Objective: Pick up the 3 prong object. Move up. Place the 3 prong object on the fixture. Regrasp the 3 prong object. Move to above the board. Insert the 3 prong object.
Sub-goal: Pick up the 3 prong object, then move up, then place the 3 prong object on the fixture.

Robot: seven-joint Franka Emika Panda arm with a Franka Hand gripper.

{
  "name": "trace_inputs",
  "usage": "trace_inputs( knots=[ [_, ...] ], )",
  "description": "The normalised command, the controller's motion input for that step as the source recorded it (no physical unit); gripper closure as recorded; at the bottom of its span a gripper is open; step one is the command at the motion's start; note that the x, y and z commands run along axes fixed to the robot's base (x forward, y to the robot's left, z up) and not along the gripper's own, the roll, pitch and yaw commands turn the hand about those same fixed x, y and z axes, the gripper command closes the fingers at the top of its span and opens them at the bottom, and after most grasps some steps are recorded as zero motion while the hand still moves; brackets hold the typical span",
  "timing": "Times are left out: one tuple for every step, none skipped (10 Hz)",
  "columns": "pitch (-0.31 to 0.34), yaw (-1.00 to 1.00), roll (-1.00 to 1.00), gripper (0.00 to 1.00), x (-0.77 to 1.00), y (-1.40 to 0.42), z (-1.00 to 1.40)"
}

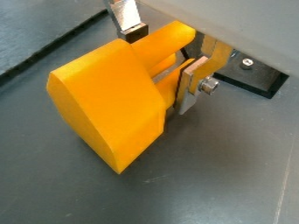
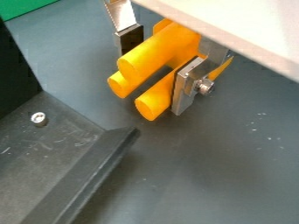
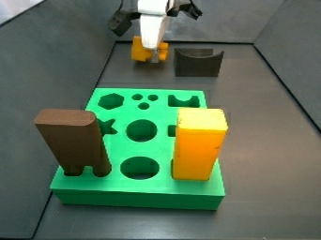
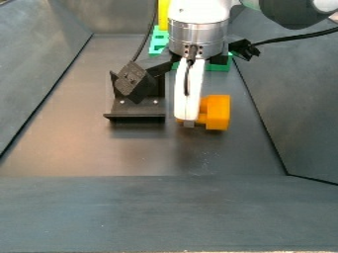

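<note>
- Dark grey floor (image 3: pixel 238 112), walled by grey panels, is seen in both side views.
- Board (image 3: pixel 126 183) lies nearest in a side view: green, with shaped holes; a brown block (image 3: pixel 69 141) and a tall orange block (image 3: pixel 198 141) are stood in it.
- Gripper (image 3: pixel 152 45) is placed beyond the board, low over the floor, just beside the fixture (image 3: pixel 197 61).
- 3 prong object (image 2: pixel 152 70) is located between the fingers (image 2: pixel 187 87); its prongs are shown pointing sideways in a wrist view, its body resting on or just above the floor; which cannot be told.
- Fingers are set against both flanks of the object; a firm clench is judged likely but cannot be confirmed.
- Step in hand is judged as the pick-up.
- Recommended handling: grip to be closed squarely across the round prongs, beside the wide body; lift to be made straight up, so that the object is not dragged against the fixture (image 4: pixel 136 91).
</note>
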Motion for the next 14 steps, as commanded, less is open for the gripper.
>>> trace_inputs(
  knots=[
    [0.0, 0.0, 0.0, 1.0, 0.0, 0.0, 0.0],
    [0.0, 0.0, 0.0, 1.0, 0.0, 0.0, 0.83],
    [0.001, -0.01, 0.01, 1.0, -0.03, 0.07, 0.85],
    [0.023, -0.02, 0.01, 1.0, -0.05, 0.05, 0.71],
    [0.029, -0.02, 0.02, 1.0, -0.04, 0.03, 0.62],
    [0.051, -0.03, 0.04, 1.0, -0.02, 0.02, 0.43],
    [0.063, -0.02, 0.06, 1.0, -0.02, 0.01, 0.23],
    [0.0, 0.0, 0.0, 1.0, 0.0, 0.0, 1.0],
    [0.001, 0.0, 0.0, 1.0, 0.0, 0.0, 1.0],
    [0.037, 0.0, 0.02, 1.0, -0.01, 0.0, 1.0],
    [0.048, -0.01, 0.04, 1.0, -0.02, 0.0, 1.0],
    [0.057, -0.01, 0.06, 1.0, -0.02, 0.0, 1.0],
    [0.063, -0.01, 0.07, 1.0, -0.03, 0.0, 1.0],
    [0.071, 0.01, 0.08, 1.0, -0.03, 0.0, 0.98]
  ],
)
